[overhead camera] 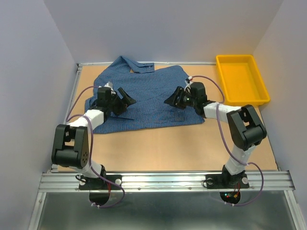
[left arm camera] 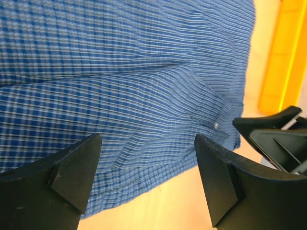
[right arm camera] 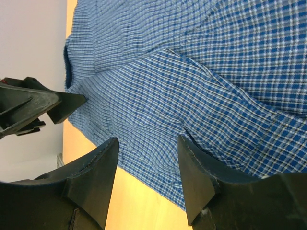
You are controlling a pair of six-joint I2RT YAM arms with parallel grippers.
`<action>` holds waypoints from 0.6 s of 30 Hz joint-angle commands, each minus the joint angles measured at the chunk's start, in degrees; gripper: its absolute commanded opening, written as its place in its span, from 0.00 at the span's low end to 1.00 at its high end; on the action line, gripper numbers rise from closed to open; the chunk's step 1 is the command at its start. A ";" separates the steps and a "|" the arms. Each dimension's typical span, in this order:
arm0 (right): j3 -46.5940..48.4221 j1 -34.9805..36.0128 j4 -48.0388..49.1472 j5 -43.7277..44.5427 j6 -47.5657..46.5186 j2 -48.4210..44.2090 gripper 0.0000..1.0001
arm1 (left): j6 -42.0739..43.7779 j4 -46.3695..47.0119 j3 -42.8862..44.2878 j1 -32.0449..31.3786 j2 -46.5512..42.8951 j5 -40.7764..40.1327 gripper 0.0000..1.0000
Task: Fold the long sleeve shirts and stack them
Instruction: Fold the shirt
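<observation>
The long sleeve shirt (overhead camera: pixel 144 98) is lying spread flat, collar (overhead camera: pixel 137 65) pointing toward the left wall. Its cloth is a fine woven check in dark and light blue, thin and soft, and it is rippling into shallow creases across the body. A small white button (left arm camera: pixel 216 125) is showing near the hem in the left wrist view. The hem itself is running in a slightly wavy line.

The left gripper (overhead camera: pixel 125 102) is hanging over the shirt's left half, its matte black wedge-shaped fingers (left arm camera: pixel 72 172) spread wide with nothing between them. The right gripper (overhead camera: pixel 171 98) is hanging over the shirt's right half, its fingers (right arm camera: pixel 91 177) parted more narrowly and pinching nothing. Whether either set of fingertips is touching the cloth is not showing clearly.

The left arm is covering the shirt's left edge, and the sleeves are hard to make out, so how they are lying cannot be told.

Under the shirt, a smooth tan wooden table (overhead camera: pixel 192 143) is showing bare board on the near side. To the right of the shirt, apart from it, a glossy yellow plastic tray (overhead camera: pixel 240 76) with a raised rim is sitting. Plain pale walls are closing in behind and on both sides of the shirt, and a ribbed aluminium rail (overhead camera: pixel 168 181) is running along the table edge nearest the arms.
</observation>
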 commanded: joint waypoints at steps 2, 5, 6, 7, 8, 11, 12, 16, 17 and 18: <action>-2.56 -0.48 6.28 0.64 0.13 0.80 0.57 | -3.79 7.37 -2.35 0.25 -0.26 -2.31 0.90; -4.05 -0.75 3.75 2.04 -2.23 -2.53 0.57 | -3.53 6.85 -3.67 0.25 -2.98 -2.66 0.90; -3.80 -0.75 1.56 5.44 -3.55 -3.85 0.57 | -3.18 5.63 -3.85 0.25 -4.99 -3.45 0.90; -3.53 -0.84 -3.77 7.91 -4.95 -4.99 0.57 | -2.65 4.66 -3.94 0.25 -6.14 -4.07 0.90; -3.36 -1.19 -6.17 10.19 -6.18 -7.18 0.58 | -1.34 3.17 -4.02 0.25 -7.28 -4.94 0.90; -3.35 -3.90 -14.18 15.48 -7.95 -9.31 0.58 | 1.04 -3.50 -3.76 0.34 -11.59 -9.07 0.90; -3.44 -4.78 -15.41 16.10 -8.04 -9.83 0.58 | 2.18 -5.17 -3.93 0.34 -13.60 -10.13 0.90; -4.67 -8.92 -17.01 14.18 -7.78 -9.58 0.58 | 3.86 -11.07 -6.65 0.34 -18.44 -13.91 0.91; -4.41 -9.19 -17.10 13.56 -7.87 -9.05 0.57 | 3.94 -11.52 -8.23 0.34 -19.24 -14.26 0.91; -4.23 -9.36 -17.01 12.60 -7.78 -7.74 0.57 | 3.95 -11.87 -9.03 0.34 -19.85 -14.62 0.91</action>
